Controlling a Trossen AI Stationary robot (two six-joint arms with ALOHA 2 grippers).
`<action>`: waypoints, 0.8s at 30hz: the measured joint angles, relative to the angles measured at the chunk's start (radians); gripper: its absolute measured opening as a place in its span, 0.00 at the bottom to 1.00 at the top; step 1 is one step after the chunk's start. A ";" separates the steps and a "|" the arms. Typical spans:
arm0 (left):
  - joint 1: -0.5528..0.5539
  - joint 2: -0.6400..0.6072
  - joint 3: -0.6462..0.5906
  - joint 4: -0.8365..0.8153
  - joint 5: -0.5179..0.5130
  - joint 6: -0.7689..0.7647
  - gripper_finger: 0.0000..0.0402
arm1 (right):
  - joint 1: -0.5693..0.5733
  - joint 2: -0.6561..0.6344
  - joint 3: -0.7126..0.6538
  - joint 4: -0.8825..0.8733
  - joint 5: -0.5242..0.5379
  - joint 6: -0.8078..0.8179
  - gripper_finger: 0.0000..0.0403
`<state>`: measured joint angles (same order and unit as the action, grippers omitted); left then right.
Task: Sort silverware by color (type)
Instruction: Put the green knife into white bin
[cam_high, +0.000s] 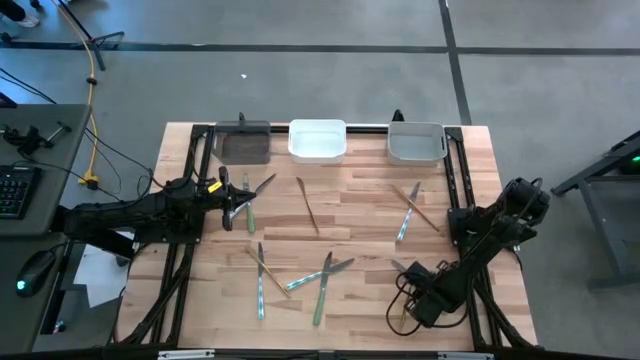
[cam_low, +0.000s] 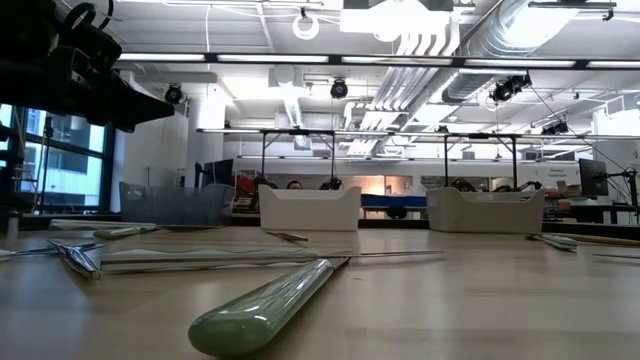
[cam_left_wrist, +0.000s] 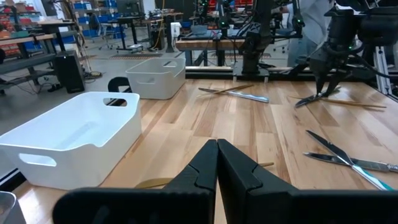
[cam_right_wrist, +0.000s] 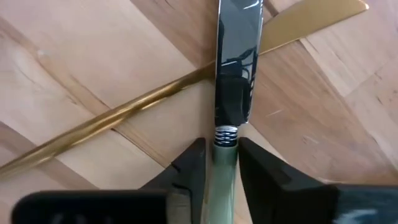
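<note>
Seen from above: a wooden table (cam_high: 350, 215) strewn with silverware (cam_high: 308, 205), green, blue and bronze handles lying singly and in crossed pairs across the middle, none of it inside the dark bin (cam_high: 243, 143), white bin (cam_high: 317, 140) or grey bin (cam_high: 415, 143) lined up along the far edge. Reaching in from the left side, the left arm (cam_high: 130, 215), with the left tool (cam_high: 237, 206) over a small cluster of pieces near the dark bin. Folded over the near right corner, the right arm (cam_high: 480, 240). From table height: a pale green handle (cam_low: 265, 310) lying large in the foreground, more pieces flat behind it, the white and grey bins standing at the back, a dark arm hanging in at upper left. From the left wrist: left tool pinched fully together and holding nothing, the white bin just beside it, and, well across the table, the right tool (cam_left_wrist: 323, 93) pointing straight down onto the boards. From the right wrist: right tool closing around the green knife (cam_right_wrist: 231, 74) but not yet gripping it, one finger on each side of the handle just behind the blade; knife lying flat on the table, its blade crossing over a bronze piece (cam_right_wrist: 124, 112).
</note>
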<state>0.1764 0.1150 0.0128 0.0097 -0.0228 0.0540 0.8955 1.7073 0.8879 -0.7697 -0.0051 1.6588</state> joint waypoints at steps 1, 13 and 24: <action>0.000 0.000 0.000 0.000 -0.005 0.000 0.00 | 0.000 0.000 0.000 0.001 0.000 -0.002 0.16; 0.000 0.000 0.000 0.002 -0.015 -0.069 0.00 | 0.001 -0.017 0.001 0.008 0.008 -0.003 0.04; 0.000 0.000 0.000 0.002 -0.015 -0.048 0.00 | -0.146 -0.064 0.175 -0.101 0.114 -0.210 0.04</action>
<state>0.1761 0.1150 0.0128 0.0116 -0.0380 0.0060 0.7493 1.6435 1.0633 -0.8708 0.1091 1.4491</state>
